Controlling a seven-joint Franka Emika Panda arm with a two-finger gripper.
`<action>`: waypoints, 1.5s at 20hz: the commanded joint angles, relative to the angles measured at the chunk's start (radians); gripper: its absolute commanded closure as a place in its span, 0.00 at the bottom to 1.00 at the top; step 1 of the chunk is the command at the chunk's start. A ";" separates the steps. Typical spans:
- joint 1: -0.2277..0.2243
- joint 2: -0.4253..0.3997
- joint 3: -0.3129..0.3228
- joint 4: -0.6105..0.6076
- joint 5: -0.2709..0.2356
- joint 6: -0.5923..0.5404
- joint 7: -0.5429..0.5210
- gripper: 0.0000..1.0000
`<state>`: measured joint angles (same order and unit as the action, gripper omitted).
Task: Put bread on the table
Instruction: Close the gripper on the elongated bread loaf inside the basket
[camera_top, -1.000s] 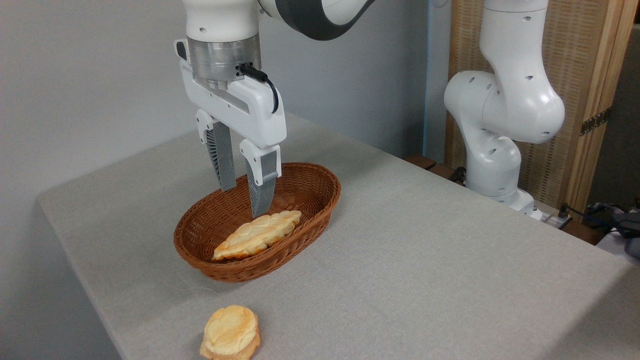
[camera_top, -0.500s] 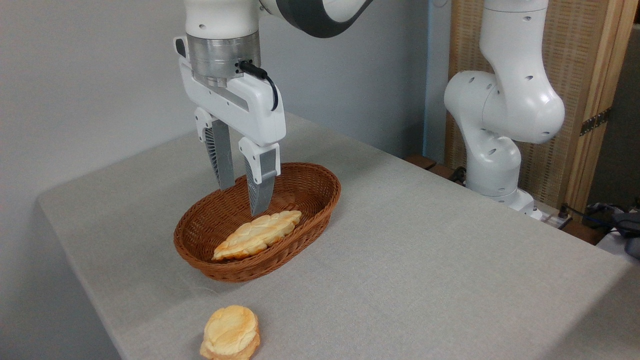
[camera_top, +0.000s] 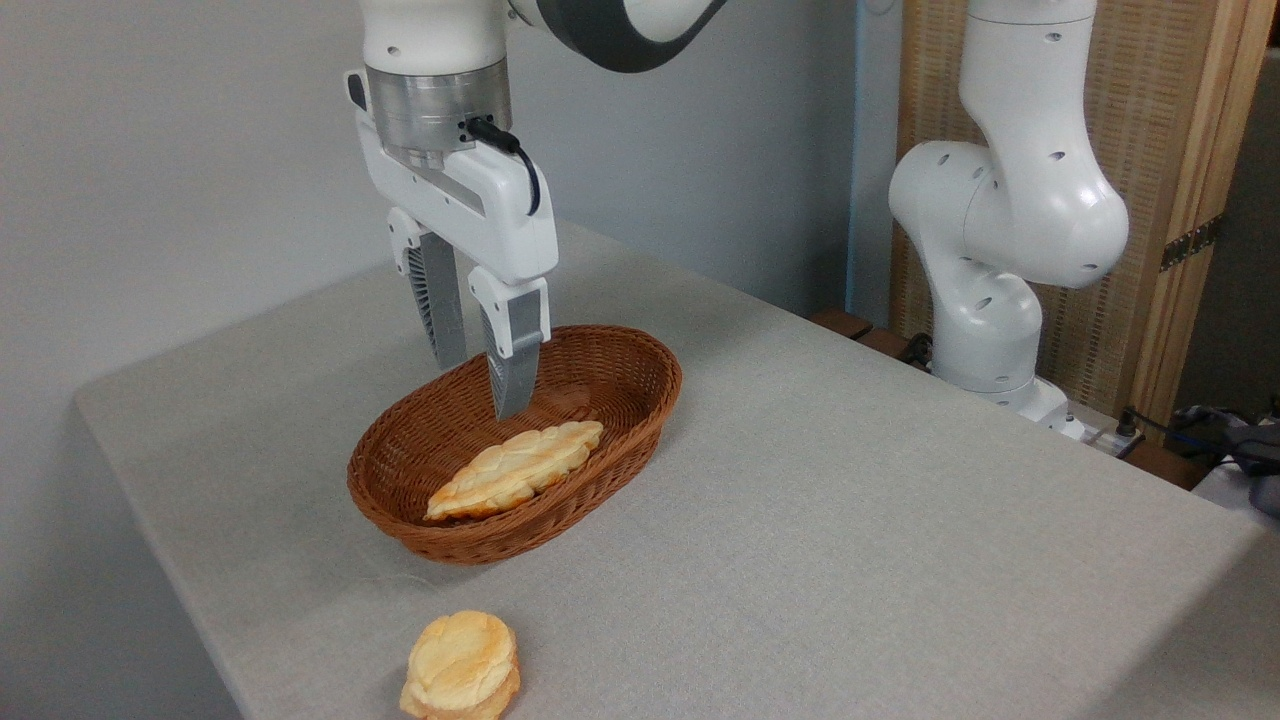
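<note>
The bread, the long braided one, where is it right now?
The bread lies inside the wicker basket left of centre on the table, just below the open gripper.

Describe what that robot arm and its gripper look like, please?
The glossy white jointed arm has rounded segments, small dark holes and a dark grey band near the wrist. A silver metal ring tops the boxy white gripper, whose two tapering grey ribbed fingers hang below; a short black cable loops along its side.

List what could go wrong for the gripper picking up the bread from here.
The bread lies flat and tilted against the wicker basket's near wall, so the open gripper may catch the rim or drag the light basket along. The fingers sit off toward the loaf's end, so a grasp there may let it tip and slip.
</note>
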<state>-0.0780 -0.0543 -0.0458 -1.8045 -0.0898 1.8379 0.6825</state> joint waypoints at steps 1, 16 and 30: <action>-0.014 -0.024 -0.012 -0.047 -0.007 -0.020 -0.023 0.00; -0.040 -0.012 -0.089 -0.314 -0.008 0.227 -0.081 0.00; -0.040 0.042 -0.114 -0.328 0.007 0.270 -0.077 0.25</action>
<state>-0.1157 -0.0160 -0.1505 -2.1220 -0.0878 2.0796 0.6163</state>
